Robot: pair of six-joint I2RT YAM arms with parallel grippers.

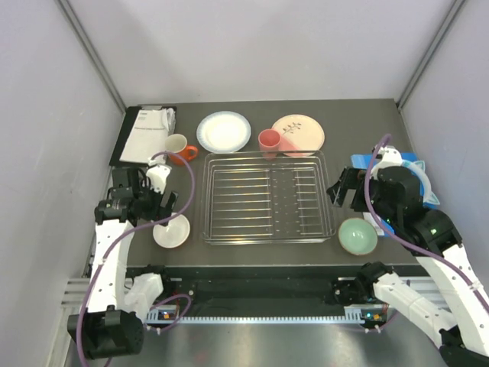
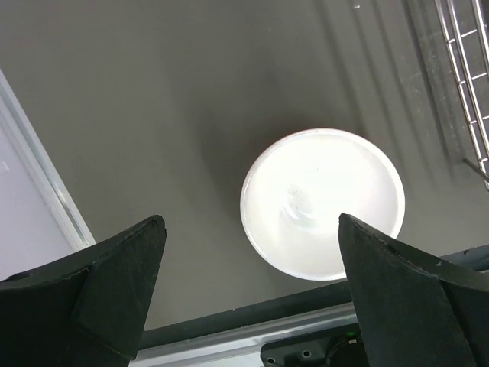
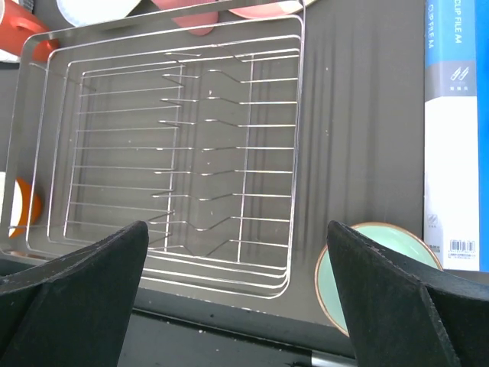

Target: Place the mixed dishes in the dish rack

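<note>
Showing the left end effector (image 1: 163,202) with fingers (image 2: 114,290) spread wide and gripping nothing, hanging just above the white bowl (image 1: 171,230) at the front-left of the desk (image 1: 351,122). Sitting upright just beside the left rim of the dish rack (image 1: 267,240), yet apart from it, and appearing off-centre between the fingers in the left wrist view.

Judging the step in hand as the pick of this bowl, with loading not yet begun and the rack carrying nothing. Doing it well probably meaning:
- shifting sideways so that one finger is dropping inside the bowl and the other outside
- pinching the wall at the rim rather than straddling the whole bowl
- descending vertically and closing only once low enough on the smooth wall
- lifting clear of the rack's raised rim before travelling right
- setting down between the wires

Lying behind the rack, left to right: cream-and-orange mug (image 1: 177,147), blue-rimmed white plate (image 1: 224,131), pink cup (image 1: 269,141), and just beside it the beige plate with floral mark (image 1: 299,134).

Showing the right end effector (image 1: 344,191) likewise spread wide and empty, hovering by the rack's right end, near the mint-green bowl (image 1: 357,235) at the desk's front right. Advising keeping this arm high and clear of the rack during the left arm's placing.
</note>
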